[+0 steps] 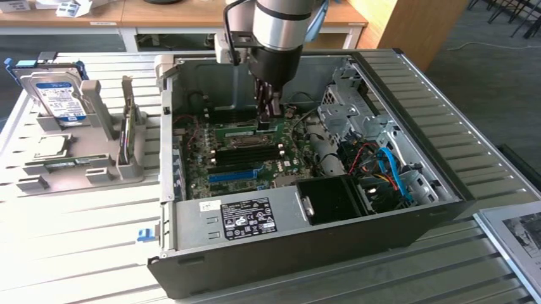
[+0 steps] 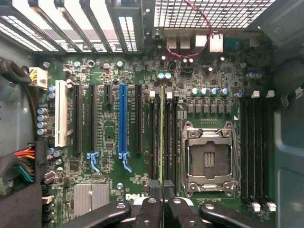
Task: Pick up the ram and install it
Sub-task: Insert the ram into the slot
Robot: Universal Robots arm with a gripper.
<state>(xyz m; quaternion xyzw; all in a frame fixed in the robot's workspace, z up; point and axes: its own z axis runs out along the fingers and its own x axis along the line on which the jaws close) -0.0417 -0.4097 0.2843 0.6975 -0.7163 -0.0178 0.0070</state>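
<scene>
The ram [image 1: 241,135] is a thin green stick held inside the open computer case [image 1: 296,221], low over the motherboard [image 1: 253,161]. My gripper [image 1: 267,123] reaches straight down into the case and is shut on the ram. In the wrist view the ram [image 2: 162,137] shows edge-on as a thin yellow-green line. It runs away from my gripper [image 2: 162,187] between the black fingers [image 2: 154,190]. It lies in line with the black memory slots [image 2: 153,137] beside the CPU socket [image 2: 207,159]. Whether it touches a slot I cannot tell.
A long blue slot [image 2: 124,118] and black expansion slots lie beside the memory slots, with more memory slots [image 2: 256,152] past the socket. Cables and a drive cage [image 1: 384,164] fill the case's right side. On the exterior view's left, a grey rack [image 1: 85,164] holds a blue-labelled hard drive [image 1: 57,95].
</scene>
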